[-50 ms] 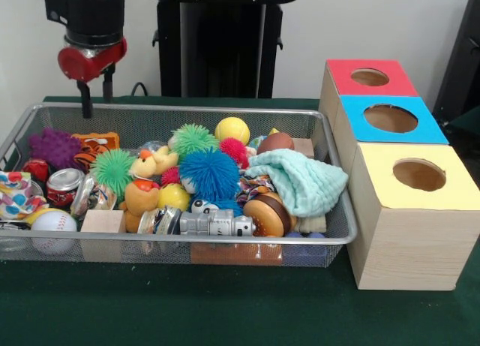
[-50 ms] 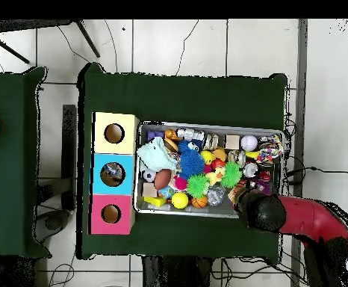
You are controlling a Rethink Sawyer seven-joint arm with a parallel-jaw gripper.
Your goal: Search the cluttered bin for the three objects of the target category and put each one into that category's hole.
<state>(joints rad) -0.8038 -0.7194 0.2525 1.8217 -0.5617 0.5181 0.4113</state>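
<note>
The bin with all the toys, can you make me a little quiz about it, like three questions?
1. True or false: the mint cloth lies at the end of the wire bin nearest the boxes.
2. Which box top is nearest the camera in the front view: A red, B blue, C yellow?
3. Fill in: the gripper hangs over the bin's ____ spiky ball corner.

Key: 1 true; 2 C; 3 purple.

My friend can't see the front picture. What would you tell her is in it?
A wire mesh bin is packed with toys: spiky balls, a yellow ball, a baseball and a mint cloth. The robot's gripper hangs above its far corner. Beside it stand red, blue and yellow boxes with round holes.
</note>
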